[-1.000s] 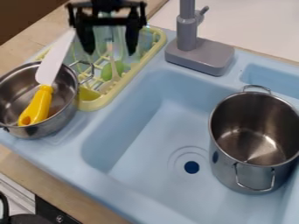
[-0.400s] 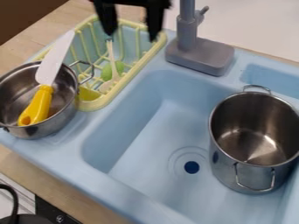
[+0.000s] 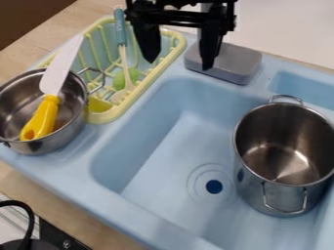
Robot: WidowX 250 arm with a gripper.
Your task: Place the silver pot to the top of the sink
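Starting at the far left of my view, well apart from the claw (image 3: 179,64) and lower than it, I see a small shallow pan (image 3: 58,142). A knife (image 3: 50,93) leans in it, its yellow handle down in the pan and its white blade poking up past the rim on the side towards the claw. Below the pan, at the lower left edge and farthest from my claw, a black cable (image 3: 31,219) curves beside the wooden counter (image 3: 72,215).

Moving right, just left of the claw, there's the yellow-rimmed dish rack (image 3: 140,90); one of my fingers hangs in front of its right part. A spoon (image 3: 123,53) with a teal handle leans inside the rack, near that same finger.

I've got the claw at the upper middle, its two fingers spread well apart and pointing down, with nothing between them, so it's released. Below it lies the blue sink (image 3: 163,141), with the round drain (image 3: 214,186) farther down and a little to the right. The gray faucet base (image 3: 235,61) sits immediately right of the claw, partly behind its other finger.

The tall silver pot (image 3: 283,156) is to the right of the claw and lower, well apart from it and untouched. It stands open end up inside the basin, over by the right side, with one wire handle towards the faucet side and another facing me.
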